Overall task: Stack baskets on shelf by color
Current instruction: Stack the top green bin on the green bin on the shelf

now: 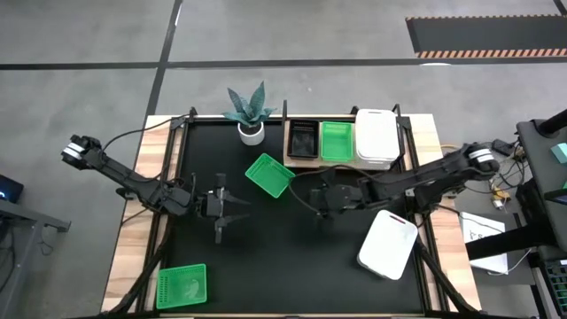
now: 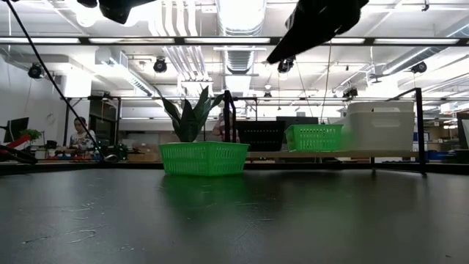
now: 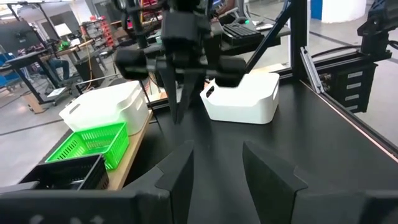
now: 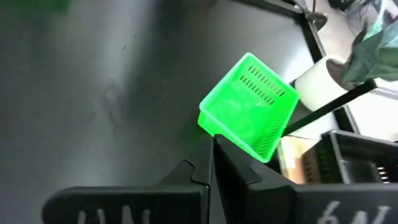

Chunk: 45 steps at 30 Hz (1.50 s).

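A black worktop (image 1: 266, 266) is filling the overhead view, with two dark robot arms reaching in over its middle from either side.

Nearest the front edge, a green basket (image 1: 182, 286) is sitting at the left corner, and a white basket (image 1: 388, 244) is lying at an angle towards the right corner.

In the middle, the left claw (image 1: 221, 211) is hovering above bare worktop with its fingers spread apart, holding nothing. Facing it, the right claw (image 1: 321, 200) is hanging with its fingers pressed together, also holding nothing and touching no basket.

Just beyond and between them, a second green basket (image 1: 269, 175) is sitting tilted, close in front of the shelf. The right wrist view is looking straight at this green basket (image 4: 249, 106), just past its closed fingers.

At the back, the shelf (image 1: 292, 159) is carrying a black basket (image 1: 303, 138), a green basket (image 1: 336, 140) and a white stack (image 1: 376, 136), side by side. A potted plant (image 1: 251, 112) is standing to the left of the shelf.

Sorting seems partly done, with three baskets left loose. The tilted green one looks like the likely next pick: the right claw would need to open, drop over a rim, close, and carry it onto the green one on the shelf.
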Available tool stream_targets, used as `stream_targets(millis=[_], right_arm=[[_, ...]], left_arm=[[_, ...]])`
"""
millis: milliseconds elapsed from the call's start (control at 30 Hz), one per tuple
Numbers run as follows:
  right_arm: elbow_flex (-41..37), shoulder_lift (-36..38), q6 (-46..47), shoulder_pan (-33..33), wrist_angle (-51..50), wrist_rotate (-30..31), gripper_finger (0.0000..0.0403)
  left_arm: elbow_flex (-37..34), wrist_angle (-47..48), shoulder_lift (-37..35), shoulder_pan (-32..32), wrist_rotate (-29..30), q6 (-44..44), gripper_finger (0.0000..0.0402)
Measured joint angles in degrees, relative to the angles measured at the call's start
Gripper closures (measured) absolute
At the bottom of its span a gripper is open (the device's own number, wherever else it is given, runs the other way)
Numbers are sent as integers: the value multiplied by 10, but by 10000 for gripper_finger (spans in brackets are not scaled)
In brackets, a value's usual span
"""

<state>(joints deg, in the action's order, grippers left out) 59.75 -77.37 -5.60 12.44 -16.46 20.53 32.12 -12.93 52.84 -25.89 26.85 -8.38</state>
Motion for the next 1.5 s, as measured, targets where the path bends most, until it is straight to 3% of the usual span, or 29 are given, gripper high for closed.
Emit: stream_targets(millis=[267,467,633,800,1033,1500], right_arm=[[0,-78,11,0,63,0,394],[10,-94,16,-8,42,0,391],[39,-94,0,-33,-6,-65,354],[77,-118,-49,-74,-69,-114,299],[147,-196,-137,-118,-75,-118,256],[308,-354,-225,-164,-207,-121,251]], left_arm=[[0,1,0,0,0,0,279],[0,2,0,0,0,0,279],[-1,3,0,0,0,0,279],[-1,3,0,0,0,-6,279],[-1,4,0,0,0,-12,279],[-2,15,0,0,0,-13,279]])
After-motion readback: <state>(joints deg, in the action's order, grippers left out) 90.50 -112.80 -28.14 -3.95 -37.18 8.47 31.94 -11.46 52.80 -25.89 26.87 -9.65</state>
